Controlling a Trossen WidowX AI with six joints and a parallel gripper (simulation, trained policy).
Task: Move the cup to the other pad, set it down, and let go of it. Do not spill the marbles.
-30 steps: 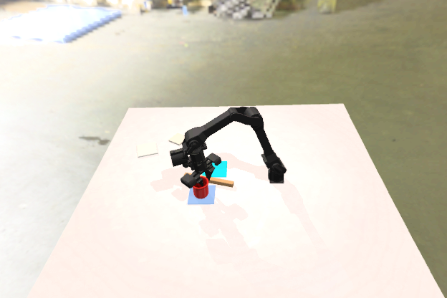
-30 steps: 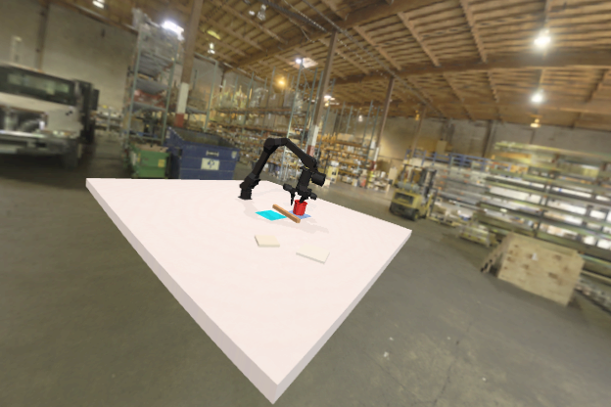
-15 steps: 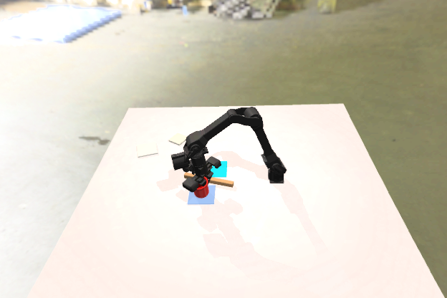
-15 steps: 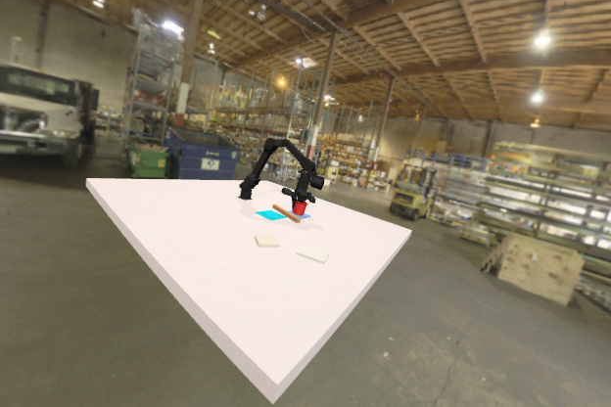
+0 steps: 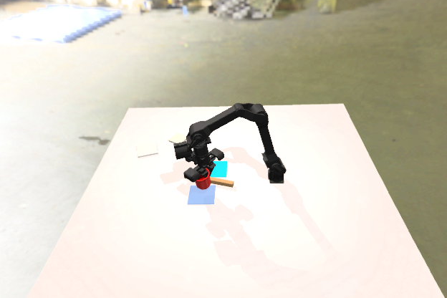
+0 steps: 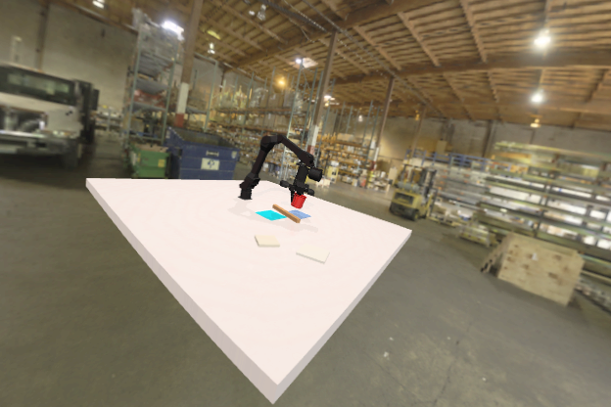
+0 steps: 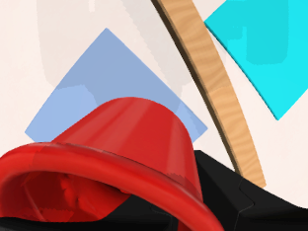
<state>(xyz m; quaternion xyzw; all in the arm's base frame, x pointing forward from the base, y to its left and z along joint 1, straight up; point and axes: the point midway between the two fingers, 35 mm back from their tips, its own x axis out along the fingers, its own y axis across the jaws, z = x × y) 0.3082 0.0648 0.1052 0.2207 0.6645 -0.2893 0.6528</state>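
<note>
Now the red cup (image 5: 203, 181) (image 6: 298, 201) (image 7: 143, 125) is up off the bench (image 5: 144, 251) (image 6: 236, 264) (image 7: 20, 30), and the tool (image 5: 204, 172) (image 6: 295, 196) has it pinched by its wall, one black finger reaching inside the rim in the wrist view. It's hanging over the edge of the blue pad (image 5: 201, 195) (image 6: 300, 214) (image 7: 106, 69), with pad showing beneath it in the exterior view, and it looks slightly tilted there. So we're at the lift, I'd say, with the carry coming next and the set-down and release yet to be done. The goal looks to be the cyan pad (image 5: 220, 168) (image 6: 270, 215) (image 7: 269, 44), and between the two pads lies the wooden bar (image 5: 222, 181) (image 6: 286, 213) (image 7: 217, 94), right across the route! That calls for enough height for the cup's base to pass over the bar, then a smooth sideways run, no jerks, the cup brought as near upright as the grip allows. Marbles? Can't pick them out from any angle, the cup's inside is mostly hidden by rim and finger, so whether they're all aboard is anyone's guess. A one-sided hold like this could let the cup swing or tip further, and that's the spill risk. Over cyan, it wants a gentle, level descent before the fingers part.
</note>
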